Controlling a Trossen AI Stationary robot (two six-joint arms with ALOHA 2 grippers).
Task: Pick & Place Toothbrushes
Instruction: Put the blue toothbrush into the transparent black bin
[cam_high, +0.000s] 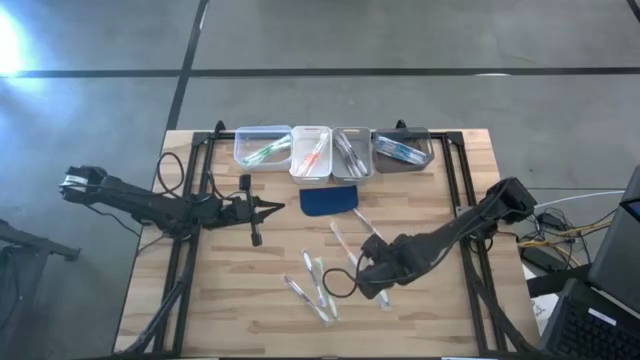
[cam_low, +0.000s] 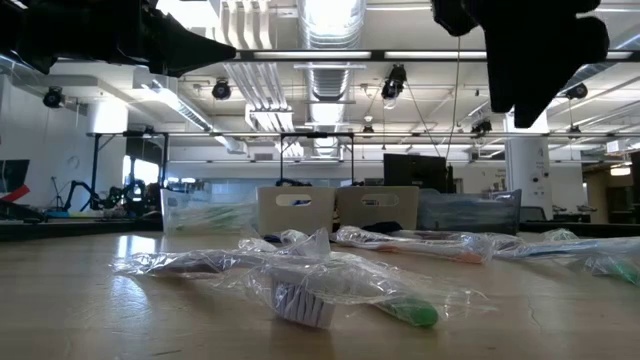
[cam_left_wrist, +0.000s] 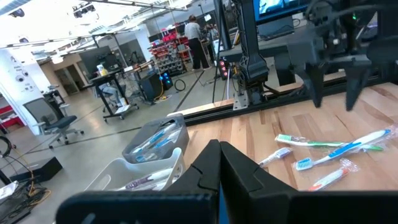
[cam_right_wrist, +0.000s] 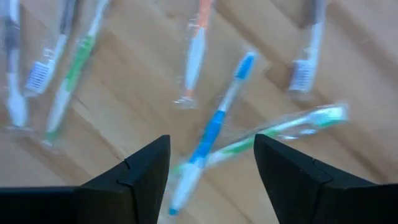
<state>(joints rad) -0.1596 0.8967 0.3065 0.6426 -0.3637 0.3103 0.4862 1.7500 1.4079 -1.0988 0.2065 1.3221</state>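
**A:** Jaws first: right gripper (cam_right_wrist: 211, 165) stands wide, nothing between its fingers, hanging over the loose toothbrushes (cam_high: 322, 285) on the near half of the table (cam_high: 200, 310). A blue toothbrush (cam_right_wrist: 214, 127) runs straight into the gap.

**B:** Risk?

**A:** A green toothbrush (cam_right_wrist: 280, 127) lies crossed with the blue one, touching it. If the jaws come down there, I judge they could pinch both, or drag the green one along. Each brush sits in a crinkly clear wrapper (cam_low: 300, 275); that film looks slippery and could slide off the fingers or snag a neighbour.

**B:** Shapes?

**A:** Thin, long, smooth plastic sticks with small bristle heads, lying flat on pale wood planks. Little height to grab, so a shallow descent may close on film only.

**B:** Farther out?

**A:** Dark blue rounded pad (cam_high: 328, 200) between the pile and four bins (cam_high: 332, 150) at the far edge, each already holding brushes.

**B:** Other arm?

**A:** Left gripper (cam_high: 268, 207) waits pinched tight and empty, near the bins.
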